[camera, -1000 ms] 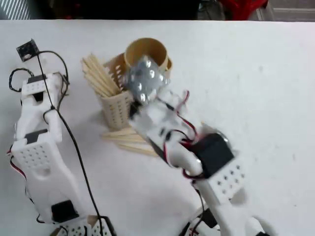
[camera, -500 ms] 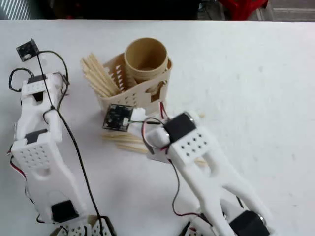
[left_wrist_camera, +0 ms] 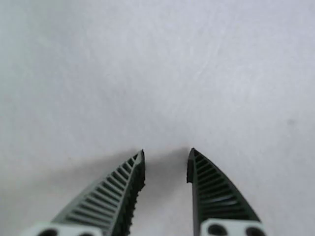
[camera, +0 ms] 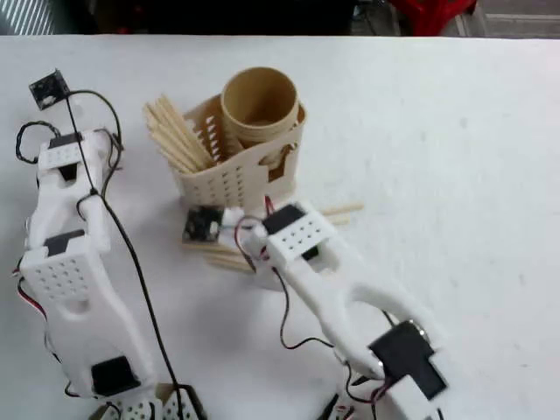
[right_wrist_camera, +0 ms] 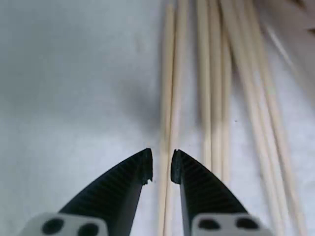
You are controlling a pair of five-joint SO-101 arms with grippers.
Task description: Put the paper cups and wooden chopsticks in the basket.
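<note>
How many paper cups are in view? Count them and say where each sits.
1. The paper cup stands upright in the basket, beside the chopsticks leaning in it. More cups may be nested under it; that cannot be told.

White table, matte, takes up nearly the whole high view; its far edge runs straight across the top. Beyond the edge: dark band, red object right of centre, pale grey strip at right corner, slatted light patch at left corner. Light even, shadows soft
</note>
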